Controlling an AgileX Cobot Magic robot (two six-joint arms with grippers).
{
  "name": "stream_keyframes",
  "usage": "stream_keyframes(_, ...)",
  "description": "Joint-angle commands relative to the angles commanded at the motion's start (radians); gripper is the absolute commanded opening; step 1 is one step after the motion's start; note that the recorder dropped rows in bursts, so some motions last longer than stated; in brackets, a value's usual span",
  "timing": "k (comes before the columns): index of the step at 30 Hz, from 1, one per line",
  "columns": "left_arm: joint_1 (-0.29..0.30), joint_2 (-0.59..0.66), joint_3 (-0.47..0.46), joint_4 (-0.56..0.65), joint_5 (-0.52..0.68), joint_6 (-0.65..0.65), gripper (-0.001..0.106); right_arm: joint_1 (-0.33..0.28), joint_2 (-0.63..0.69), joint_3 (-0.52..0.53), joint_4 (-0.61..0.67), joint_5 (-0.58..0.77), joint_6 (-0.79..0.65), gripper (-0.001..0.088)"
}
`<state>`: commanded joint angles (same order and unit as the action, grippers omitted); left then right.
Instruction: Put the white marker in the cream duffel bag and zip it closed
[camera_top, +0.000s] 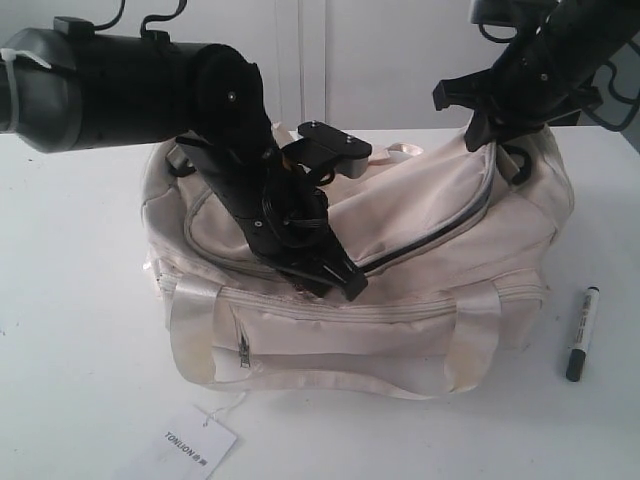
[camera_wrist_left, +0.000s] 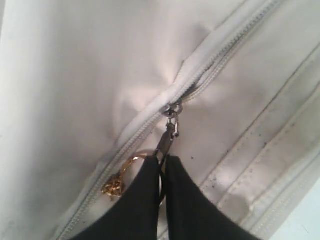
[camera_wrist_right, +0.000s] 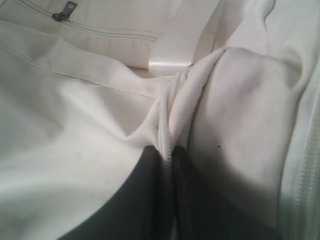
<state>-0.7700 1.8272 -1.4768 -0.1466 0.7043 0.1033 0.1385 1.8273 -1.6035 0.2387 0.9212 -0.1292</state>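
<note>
1. The left gripper (camera_wrist_left: 163, 161) is pinching the zip pull (camera_wrist_left: 170, 135), jaws nearly together. The gold chain (camera_wrist_left: 117, 182) is dangling just beside the tips, outside the pinch.
2. The right gripper (camera_wrist_right: 167, 157) is clamping a fold of the cream duffel bag (camera_top: 330, 330) at its far-right end, jaws almost closed on fabric + zipper end.
3. The white marker (camera_top: 582, 333) is lying on the table (camera_top: 70, 300), near-right, well apart from the bag. Nothing is holding it, so it's not yet inside.
4. The top zipper (camera_top: 440, 225) is showing a dark gap from the slider over to the right end; the left stretch looks closed.
5. Risk: both arms are occupied w/ the bag, so if the slider is running toward closed, the bag is getting sealed w/o the marker.
6. Risk: the pull is slim and the grip is sitting at the very tips — a sideways tug is likely slipping it out, or snagging the chain.
7. Risk: the bag is soft. If the right-end pinch is letting go, the fabric is bunching under the slider and jamming it, or the whole bag is dragging across the table.
8. Risk: the bag sliding right is prob. knocking the marker away — a round barrel is rolling easily.
</note>
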Motion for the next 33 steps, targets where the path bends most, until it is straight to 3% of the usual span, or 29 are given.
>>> stream_keyframes(16, 0.0, -0.066, -0.002, 0.066, -0.002, 0.0, 0.0, 0.0, 0.0, 0.0, 0.0, 0.0, 0.0, 0.0)
stream_keyframes(27, 0.0, -0.195, -0.002, 0.047, -0.008, 0.0, 0.0, 0.0, 0.0, 0.0, 0.012, 0.005, 0.002, 0.0001)
stream_keyframes(29, 0.0, -0.211, -0.002, 0.043, -0.008, 0.0, 0.0, 0.0, 0.0, 0.0, 0.025, 0.005, 0.002, 0.0042)
stream_keyframes(33, 0.0, -0.224, -0.002, -0.005, -0.026, 0.0, 0.0, 0.0, 0.0, 0.0, 0.027, 0.014, 0.039, 0.0233)
